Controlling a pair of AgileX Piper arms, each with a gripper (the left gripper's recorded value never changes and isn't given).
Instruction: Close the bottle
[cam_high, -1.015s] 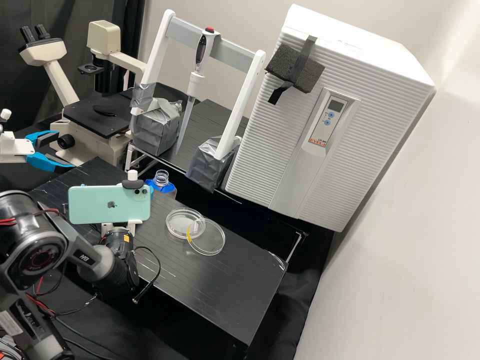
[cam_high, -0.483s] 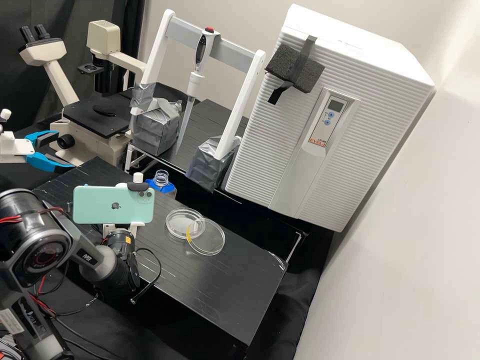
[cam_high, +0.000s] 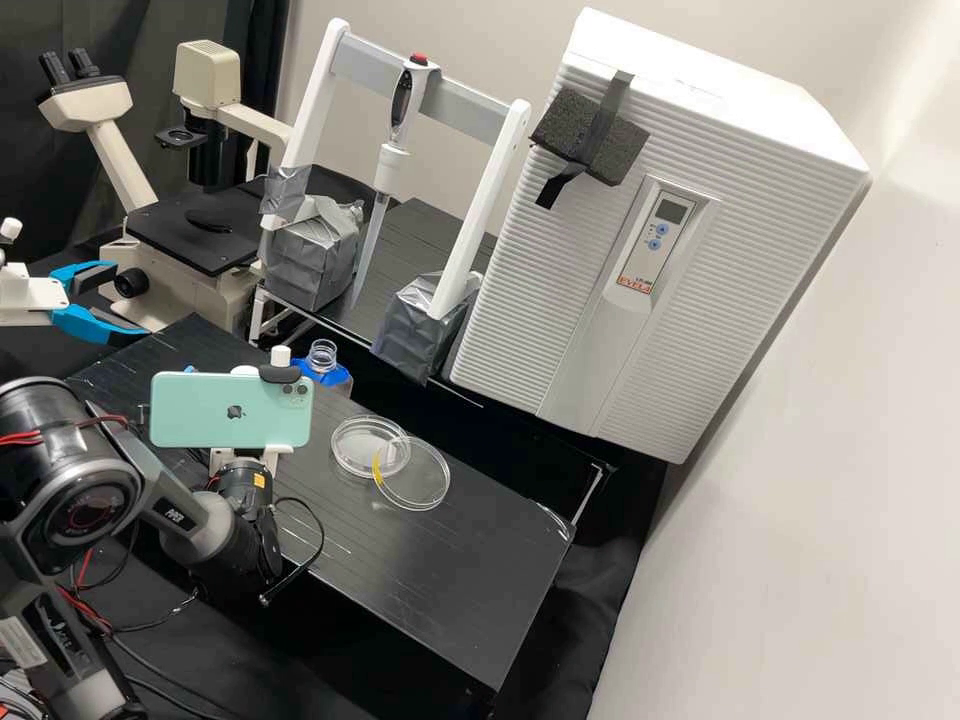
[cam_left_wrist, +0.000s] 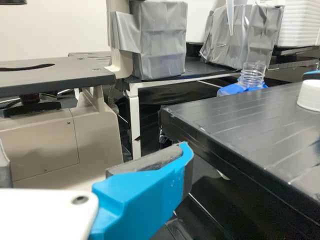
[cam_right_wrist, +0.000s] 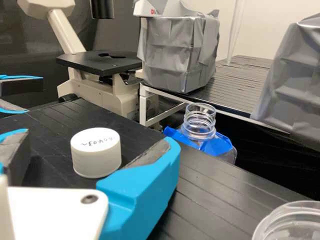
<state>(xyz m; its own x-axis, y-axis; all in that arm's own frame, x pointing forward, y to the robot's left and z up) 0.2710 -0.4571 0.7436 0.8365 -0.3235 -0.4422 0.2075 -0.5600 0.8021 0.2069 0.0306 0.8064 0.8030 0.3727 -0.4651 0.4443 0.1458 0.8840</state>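
Now right claw (cam_right_wrist: 95, 142) gapes at the cap (cam_right_wrist: 96, 152), left claw (cam_high: 122, 300) likewise, 2 petri dishes (cam_high: 390, 458) near bottle (cam_right_wrist: 200, 127)

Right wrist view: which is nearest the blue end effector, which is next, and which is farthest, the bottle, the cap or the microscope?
1. Cap: stands on the bench, between the right end effector's open jaws.
2. Bottle: uncapped, at the bench's far edge.
3. Microscope: farthest, beyond the bench.
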